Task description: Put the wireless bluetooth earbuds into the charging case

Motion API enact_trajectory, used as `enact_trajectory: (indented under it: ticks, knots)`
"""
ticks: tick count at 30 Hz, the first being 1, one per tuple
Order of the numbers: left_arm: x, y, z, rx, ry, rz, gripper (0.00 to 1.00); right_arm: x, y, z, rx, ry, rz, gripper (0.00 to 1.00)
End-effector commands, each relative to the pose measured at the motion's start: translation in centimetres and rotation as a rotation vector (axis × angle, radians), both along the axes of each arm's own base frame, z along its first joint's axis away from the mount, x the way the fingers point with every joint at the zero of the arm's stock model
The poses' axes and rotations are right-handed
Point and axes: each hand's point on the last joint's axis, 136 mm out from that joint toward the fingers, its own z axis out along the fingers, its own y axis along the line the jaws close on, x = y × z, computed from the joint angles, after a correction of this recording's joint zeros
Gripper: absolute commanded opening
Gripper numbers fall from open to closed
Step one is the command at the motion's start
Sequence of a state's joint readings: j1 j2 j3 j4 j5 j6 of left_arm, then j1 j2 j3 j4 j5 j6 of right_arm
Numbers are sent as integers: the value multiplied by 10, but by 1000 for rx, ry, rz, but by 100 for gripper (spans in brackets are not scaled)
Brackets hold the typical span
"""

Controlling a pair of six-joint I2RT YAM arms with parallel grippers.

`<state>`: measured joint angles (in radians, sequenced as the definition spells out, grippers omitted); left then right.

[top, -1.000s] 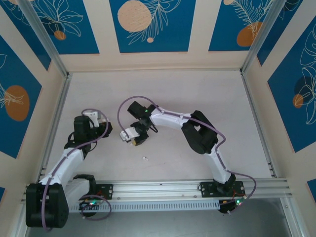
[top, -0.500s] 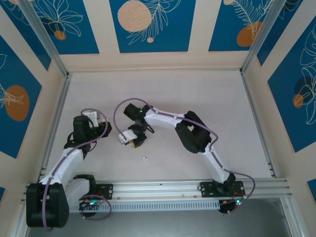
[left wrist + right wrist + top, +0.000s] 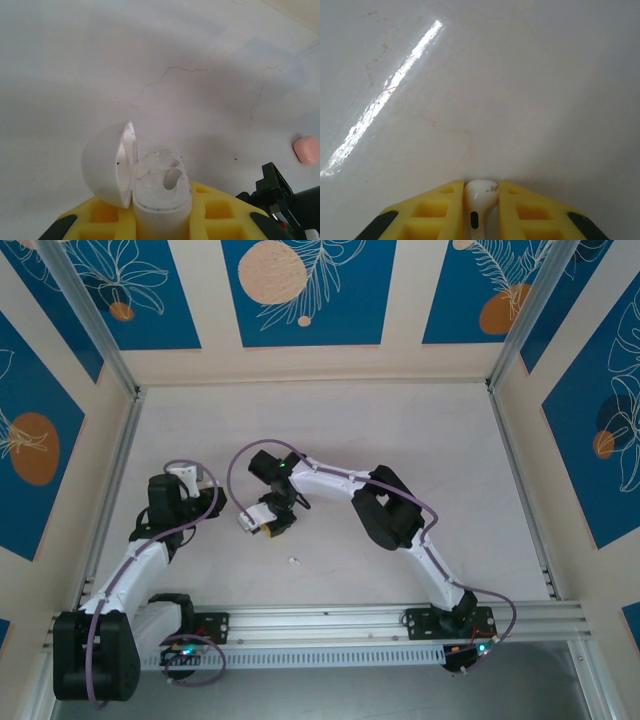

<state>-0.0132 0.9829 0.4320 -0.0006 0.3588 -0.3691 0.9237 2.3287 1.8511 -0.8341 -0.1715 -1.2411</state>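
Note:
My left gripper [image 3: 161,212] is shut on the white charging case [image 3: 162,182], which stands upright between the yellow fingers. Its lid [image 3: 107,162] is swung open to the left, and the sockets inside look bare. My right gripper [image 3: 481,202] is shut on a white earbud [image 3: 481,194], whose rounded head pokes out between the yellow pads just above the table. In the top view the left gripper [image 3: 198,488] is at the left and the right gripper [image 3: 266,526] a short way to its right. A second tiny white earbud [image 3: 293,561] lies loose on the table in front of the right gripper.
A small salmon-pink rounded piece [image 3: 306,150] lies on the table to the right of the case; I cannot tell what it is. Part of the right arm's black body [image 3: 272,192] shows near it. Metal frame rails [image 3: 120,455] edge the pale tabletop.
The right gripper's jaws have closed on the white earbud, and the arm has shifted slightly left toward the left gripper. The left arm has stayed put with the case.

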Motion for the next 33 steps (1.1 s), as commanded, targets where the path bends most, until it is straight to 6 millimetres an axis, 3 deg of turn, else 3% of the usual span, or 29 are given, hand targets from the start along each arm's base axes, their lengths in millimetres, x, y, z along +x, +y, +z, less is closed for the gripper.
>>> enact_trajectory:
  ticks: [1, 8, 13, 19, 26, 33]
  knots:
    - [3, 1, 12, -19, -35, -1, 17, -6, -10, -6, -52, 10, -19, 18]
    - [4, -8, 17, -49, -73, -42, 16, -1, -20, 10, -8, -7, -120, 14]
    - [6, -24, 29, -95, -152, -113, 15, 7, -28, 43, 129, 40, -275, 13]
    - [1, -63, 42, -92, -273, -261, 15, 23, -48, 99, 392, 164, -496, 13]
    - [-7, -113, 52, -32, -424, -447, 16, 32, -90, 155, 672, 297, -681, 13]
    - [-16, -164, 72, -11, -606, -603, 16, 23, -125, 199, 848, 376, -762, 13]
